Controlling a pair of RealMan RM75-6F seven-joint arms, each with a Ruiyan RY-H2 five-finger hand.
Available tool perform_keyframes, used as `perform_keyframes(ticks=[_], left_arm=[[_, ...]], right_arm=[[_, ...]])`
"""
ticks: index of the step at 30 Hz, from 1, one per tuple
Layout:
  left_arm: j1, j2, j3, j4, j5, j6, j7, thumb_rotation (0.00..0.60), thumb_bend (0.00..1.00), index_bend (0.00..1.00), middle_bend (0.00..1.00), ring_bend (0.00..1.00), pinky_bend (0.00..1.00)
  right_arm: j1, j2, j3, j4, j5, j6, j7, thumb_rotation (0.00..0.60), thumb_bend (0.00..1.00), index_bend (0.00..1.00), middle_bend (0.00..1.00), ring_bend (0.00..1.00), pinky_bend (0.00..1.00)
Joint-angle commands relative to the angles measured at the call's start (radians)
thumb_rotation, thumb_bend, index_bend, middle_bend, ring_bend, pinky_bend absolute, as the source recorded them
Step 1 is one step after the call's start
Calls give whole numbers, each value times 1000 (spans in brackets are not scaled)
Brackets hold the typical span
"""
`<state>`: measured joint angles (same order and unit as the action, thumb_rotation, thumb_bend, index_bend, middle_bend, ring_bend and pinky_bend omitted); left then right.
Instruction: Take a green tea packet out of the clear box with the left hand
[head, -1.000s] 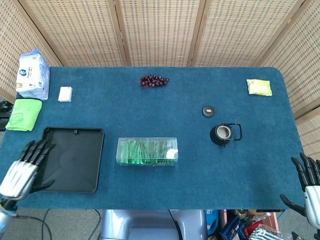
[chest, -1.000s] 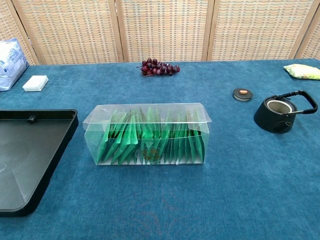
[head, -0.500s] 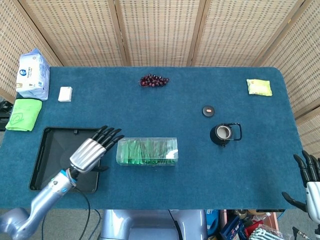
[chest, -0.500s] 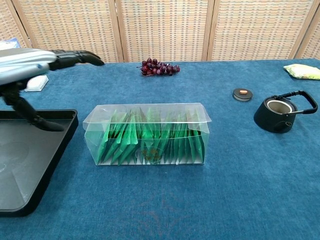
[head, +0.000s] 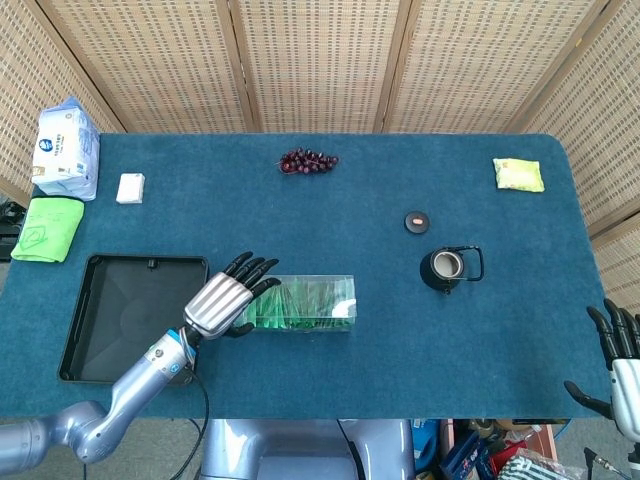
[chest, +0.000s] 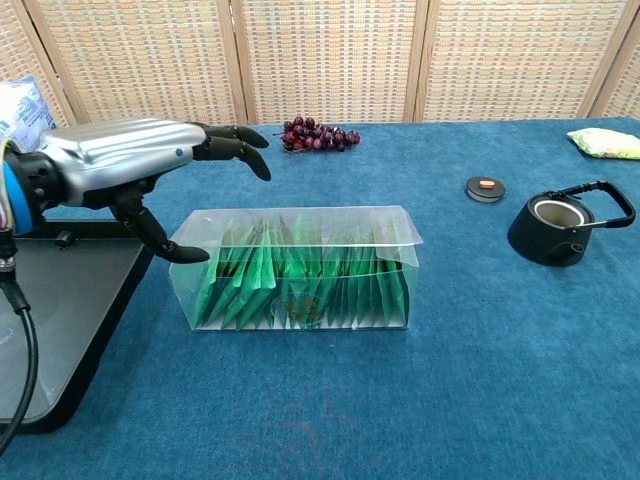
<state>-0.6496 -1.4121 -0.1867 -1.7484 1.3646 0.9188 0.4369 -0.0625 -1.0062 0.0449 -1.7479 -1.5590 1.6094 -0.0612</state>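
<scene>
Fingers (head: 252, 268) of the left hand (head: 220, 303) are seen spread apart above the left end of the clear box (head: 296, 304), with nothing held; in the chest view the same left hand (chest: 125, 155) is shown raised over the box's near-left corner, its thumb pointing down beside the left wall of the clear box (chest: 293, 268). Only the chest view makes plain that the green tea packets (chest: 300, 280) stand upright in a packed row inside the box. The head view takes in the far left of the counter (head: 330, 215): a white and blue bag (head: 67, 149), a small white block (head: 130, 188) and a green cloth (head: 45, 230), with the black tray (head: 130, 318) just left of the box. Grapes (head: 307, 160) are seen near the back edge in both views, as are a small round lid (head: 417, 221) and a black teapot (head: 450, 268) well to the right of the box. A yellow packet (head: 518, 174) lies in the far right corner. The right hand (head: 620, 365) is caught only by the head view, beyond the counter's right front corner, fingers apart and empty.

Compared with half a second ago, the left hand has been carried rightward from over the tray's right edge to over the box's left end. The box, packets and right hand are found unchanged.
</scene>
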Motion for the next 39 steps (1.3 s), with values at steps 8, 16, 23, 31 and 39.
perform_keyframes(ticks=[8, 16, 23, 31, 39], left_arm=[[-56, -71, 6, 49, -65, -11, 47, 600, 256, 198, 58, 83, 45], [-92, -112, 4, 83, -108, -15, 73, 600, 385, 225, 58, 83, 45], [-119, -115, -6, 73, -157, -8, 98, 600, 496, 244, 58, 83, 45], [-147, -76, -57, 55, -228, 6, 83, 600, 520, 246, 58, 83, 45], [-205, -55, -132, 139, -351, -39, 10, 600, 521, 246, 58, 83, 45]], right_arm=[[6, -2, 3, 5, 18, -15, 4, 600, 0, 0, 0, 0, 0], [12, -3, 4, 9, 28, -26, 4, 600, 0, 0, 0, 0, 0], [15, -4, 8, 14, 43, -35, 11, 600, 0, 0, 0, 0, 0], [20, -3, 9, 12, 52, -45, 19, 600, 0, 0, 0, 0, 0], [24, 3, 15, 20, 81, -63, 46, 600, 0, 0, 0, 0, 0]])
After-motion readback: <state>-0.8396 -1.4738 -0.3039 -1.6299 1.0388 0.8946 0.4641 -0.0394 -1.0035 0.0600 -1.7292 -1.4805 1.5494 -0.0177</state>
